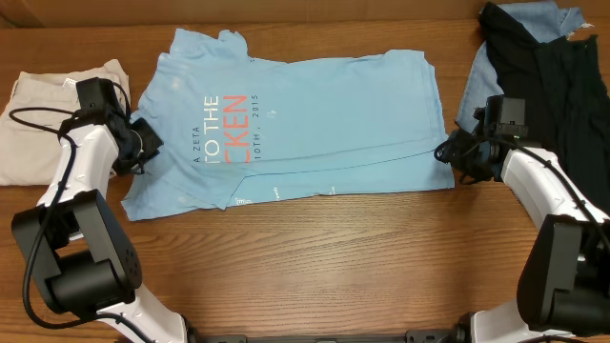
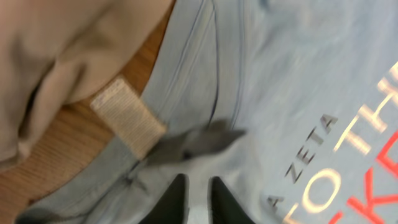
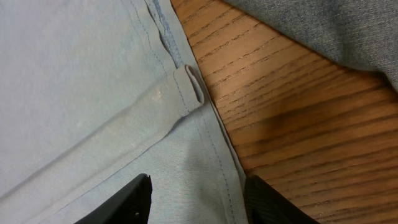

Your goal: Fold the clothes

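Since the T-shirt [image 1: 315,124] lies spread print-up on the counter [image 1: 315,257] between the two sets of jaws, a clean fold depends on matched edge grips. The right jaws stand half open and released, straddling the hem, with a small hem tab [image 3: 193,87] just ahead of them. They should drop and pinch right at that edge. The left jaws sit barely parted over the neckline, and I cannot tell whether they pinch cloth. Beige trousers [image 2: 56,68] lie just beyond them, so avoid snagging those.
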Motion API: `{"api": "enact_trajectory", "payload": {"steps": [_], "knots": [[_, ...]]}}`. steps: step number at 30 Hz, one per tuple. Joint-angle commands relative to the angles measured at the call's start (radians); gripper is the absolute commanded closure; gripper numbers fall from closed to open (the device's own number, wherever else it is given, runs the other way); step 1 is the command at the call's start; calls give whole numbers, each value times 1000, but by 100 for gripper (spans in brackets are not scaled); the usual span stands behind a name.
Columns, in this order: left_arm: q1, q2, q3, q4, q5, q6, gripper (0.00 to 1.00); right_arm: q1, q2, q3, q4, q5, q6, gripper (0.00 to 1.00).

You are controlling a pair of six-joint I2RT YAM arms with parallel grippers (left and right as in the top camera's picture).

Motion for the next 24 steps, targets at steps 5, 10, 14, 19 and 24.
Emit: {"api": "enact_trajectory", "payload": {"steps": [5, 10, 14, 19, 24], "knots": [[3, 9, 18, -43, 66, 45, 46, 6, 2, 1, 5, 9, -3, 48], [3, 9, 18, 21, 12, 56, 38, 6, 2, 1, -3, 9, -3, 48], [1, 10, 18, 84, 24, 89, 37, 6, 2, 1, -7, 9, -3, 48], [-17, 29, 18, 106, 23, 130, 41, 6, 2, 1, -8, 9, -3, 48], [-36, 89, 18, 110, 26, 145, 44, 6, 2, 1, -10, 9, -3, 48]]}}
